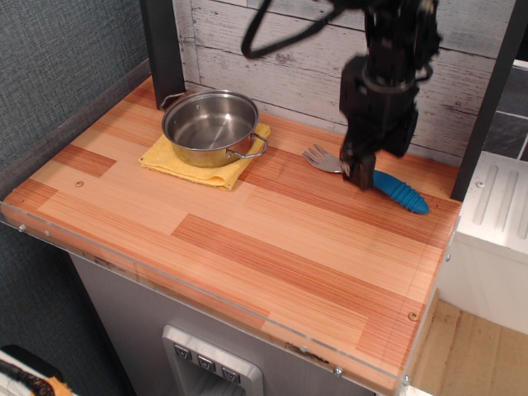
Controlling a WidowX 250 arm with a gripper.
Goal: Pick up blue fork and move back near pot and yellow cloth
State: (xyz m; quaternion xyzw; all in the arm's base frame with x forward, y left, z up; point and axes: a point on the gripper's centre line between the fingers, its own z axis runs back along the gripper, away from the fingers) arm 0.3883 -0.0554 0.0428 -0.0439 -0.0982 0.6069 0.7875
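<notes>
The robot arm (388, 49) is matte black and blocky, motion-blurred. A thick black cable (276, 37) loops out above the gripper (360, 175), whose narrow fingers are dark.

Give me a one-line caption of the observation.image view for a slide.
Gripper hovers over the blue fork on the wooden table, right of pot on yellow cloth.

The blue fork (382, 179) lies flat at the table's 2 o'clock edge, silver head pointing toward 10 o'clock, ribbed bright-blue handle trailing toward 4 (its middle is hidden). The pot (211, 127), shiny steel, lidless and empty, stands upright at 11 o'clock on the folded mustard-yellow cloth (176, 165), well apart from the fork.
</notes>
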